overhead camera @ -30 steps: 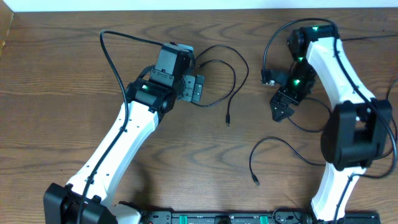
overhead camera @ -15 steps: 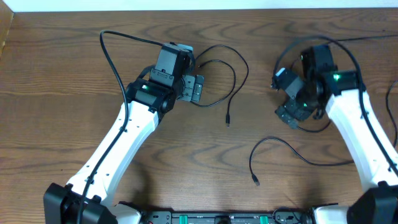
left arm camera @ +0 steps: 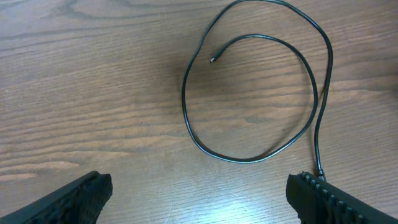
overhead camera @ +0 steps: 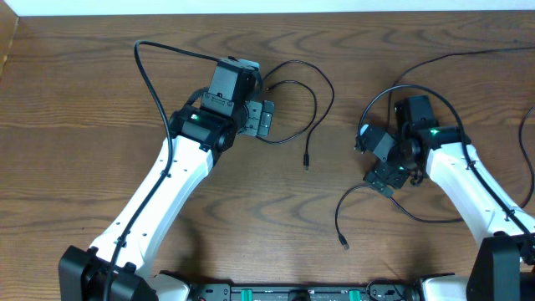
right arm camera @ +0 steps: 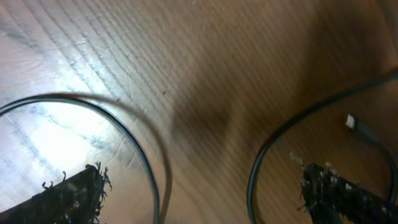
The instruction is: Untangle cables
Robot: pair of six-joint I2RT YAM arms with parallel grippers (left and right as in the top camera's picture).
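Observation:
One thin black cable [overhead camera: 320, 94] lies in a loose loop right of my left gripper [overhead camera: 266, 119], its plug end [overhead camera: 306, 164] pointing toward the table's front. In the left wrist view that loop [left arm camera: 316, 106] lies ahead of the wide-open left gripper [left arm camera: 199, 200], with bare wood between the fingers. A second black cable [overhead camera: 399, 206] curves below my right gripper [overhead camera: 379, 182], ending in a plug [overhead camera: 345, 243]. The right gripper [right arm camera: 205, 199] stands open low over the table. Two black cable strands [right arm camera: 144, 163] [right arm camera: 258, 163] run between its fingers, untouched.
Thicker black wires [overhead camera: 370, 102] arch off the right arm, and another [overhead camera: 150, 67] off the left arm. A small pale plug tip [right arm camera: 351, 121] lies just beyond the right finger. The wooden table's back edge [overhead camera: 267, 12] meets a white wall.
My right arm has swung from the back of the table toward the front, bringing its open gripper down over the second cable. The left arm and its cable have not moved.

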